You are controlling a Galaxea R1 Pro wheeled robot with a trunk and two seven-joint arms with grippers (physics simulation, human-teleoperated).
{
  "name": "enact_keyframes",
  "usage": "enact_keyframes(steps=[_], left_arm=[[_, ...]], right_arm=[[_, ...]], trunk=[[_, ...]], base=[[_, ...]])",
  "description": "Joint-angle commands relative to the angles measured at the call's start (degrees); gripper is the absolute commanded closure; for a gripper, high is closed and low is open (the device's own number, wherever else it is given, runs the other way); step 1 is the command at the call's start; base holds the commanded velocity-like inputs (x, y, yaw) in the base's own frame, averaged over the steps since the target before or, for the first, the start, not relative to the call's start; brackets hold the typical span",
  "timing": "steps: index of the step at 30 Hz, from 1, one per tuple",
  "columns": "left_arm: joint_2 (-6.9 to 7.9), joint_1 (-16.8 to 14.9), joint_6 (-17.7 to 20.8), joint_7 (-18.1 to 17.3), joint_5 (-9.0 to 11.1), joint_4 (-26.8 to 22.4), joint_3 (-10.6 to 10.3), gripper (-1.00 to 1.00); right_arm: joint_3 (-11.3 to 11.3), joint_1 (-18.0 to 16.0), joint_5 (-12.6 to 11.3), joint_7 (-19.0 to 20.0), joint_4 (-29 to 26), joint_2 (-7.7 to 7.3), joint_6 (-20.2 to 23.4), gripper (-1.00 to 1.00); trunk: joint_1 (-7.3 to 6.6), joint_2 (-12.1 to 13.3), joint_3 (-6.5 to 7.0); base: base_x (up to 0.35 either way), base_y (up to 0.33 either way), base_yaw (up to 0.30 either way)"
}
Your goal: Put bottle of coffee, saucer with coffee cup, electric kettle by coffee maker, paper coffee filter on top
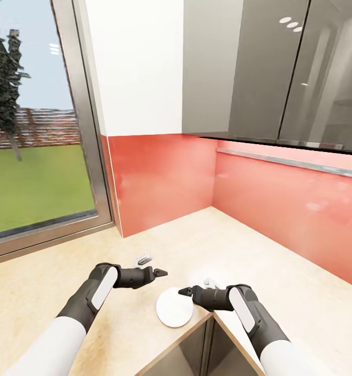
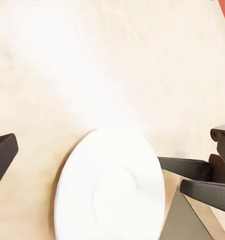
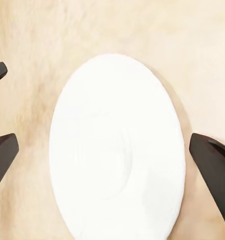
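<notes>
Two open pincers (image 1: pixel 163 272) (image 1: pixel 184 292) flank one saucer (image 1: pixel 174 308).

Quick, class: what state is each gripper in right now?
Left gripper: open, holding nothing.
Right gripper: open over the saucer, holding nothing.

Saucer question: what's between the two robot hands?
The white saucer lies on the counter between the left gripper and right gripper, in the head view.
</notes>
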Motion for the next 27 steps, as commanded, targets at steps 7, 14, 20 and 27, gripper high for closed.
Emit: enact_keyframes(steps=[7, 14, 20, 27], left_arm=[[0.0, 0.3, -2.3, -0.4, -0.1, 0.7, 0.1, -1.0], [-0.01, 0.7, -2.7, -0.4, -0.2, 1.7, 0.0, -1.0], [0.07, 0.8, -5.5, -0.5, -0.1, 5.5, 0.1, -1.0], [0.08, 0.8, -6.1, -0.5, 0.0, 5.7, 0.0, -1.0]], right_arm=[[0.0, 0.0, 1.2, 0.1, 0.4, -0.06, 0.3, -1.0], [0.0, 0.1, 1.2, 0.1, 1.2, -0.08, 0.3, -1.0], [0.0, 0.2, 1.2, 0.1, 2.9, -0.08, 0.2, -1.0], [0.1, 0.2, 1.1, 0.1, 2.9, -0.08, 0.0, -1.0]], trunk=[[0.03, -0.1, -0.13], [0.03, -0.1, -0.13], [0.03, -0.1, -0.13], [0.03, -0.1, -0.13]], base=[[0.122, 0.0, 0.0], [0.024, 0.0, 0.0], [0.001, 0.0, 0.0], [0.0, 0.0, 0.0]])
